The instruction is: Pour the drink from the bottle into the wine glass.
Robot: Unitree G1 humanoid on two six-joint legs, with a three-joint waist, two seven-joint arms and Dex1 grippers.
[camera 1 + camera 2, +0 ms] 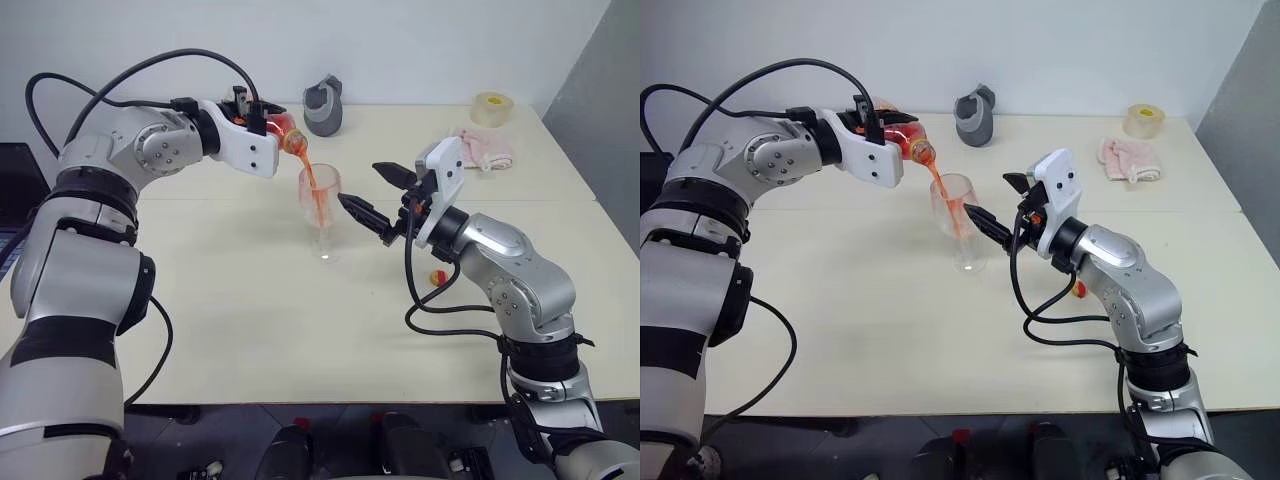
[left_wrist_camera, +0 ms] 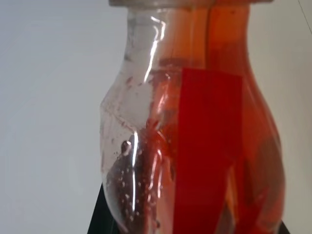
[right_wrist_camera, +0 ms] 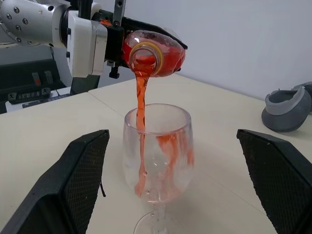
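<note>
Right wrist view: the bottle (image 3: 155,52) is tipped mouth-down above the wine glass (image 3: 157,155), and a thin stream of the drink (image 3: 141,105) falls from its yellowish rim into the bowl, streaking the inner wall red and running toward the base of the bowl. The left gripper (image 1: 252,112) has its jaws closed on the bottle's body, holding it roughly level with the neck slanting down toward the glass. In the left wrist view the bottle's clear rounded body shows a red mark and red liquid inside.

The wine glass stands upright on the cream desk (image 1: 250,320), near the middle, directly under the bottle's mouth. The right gripper (image 1: 378,200) sits just beside the glass on the robot's right, jaws spread wide, one black finger to each side of the bowl in its own wrist view and apart from the glass.

Toward the far edge of the desk lie a grey pouch-like object (image 1: 324,104), a tape roll (image 1: 492,108) and a pink cloth (image 1: 485,150). A small red and yellow object (image 1: 437,276) lies on the desk beside the right arm.
</note>
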